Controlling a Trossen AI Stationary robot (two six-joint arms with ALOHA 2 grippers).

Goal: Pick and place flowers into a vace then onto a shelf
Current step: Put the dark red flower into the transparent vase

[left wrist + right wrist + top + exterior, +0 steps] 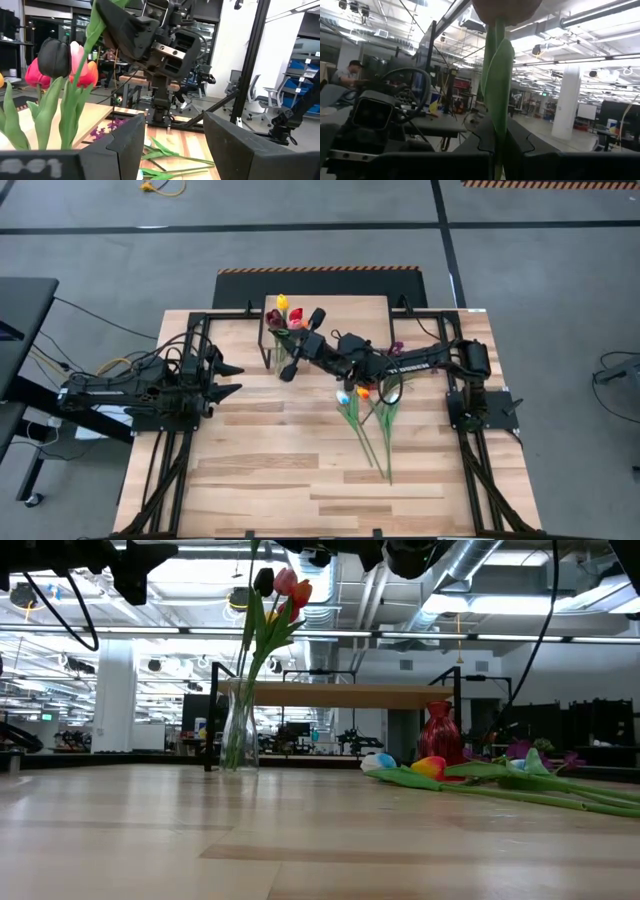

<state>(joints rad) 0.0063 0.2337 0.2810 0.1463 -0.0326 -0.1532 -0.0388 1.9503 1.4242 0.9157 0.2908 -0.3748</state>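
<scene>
The light wood-plank counter (270, 470) sits on a smooth grey floor (560, 300) crossed by dark lines. A black mat with an orange-and-black striped edge (320, 280) lies on the floor just beyond the counter's far side. A yellow cable (160, 188) curls on the floor well apart from it. A dark desk corner (20, 310) shows off the counter's left side. In the room behind, a white pillar (113, 695) stands, grey office chairs (262, 97) wait, and a seated person (342, 75) leans forward.
</scene>
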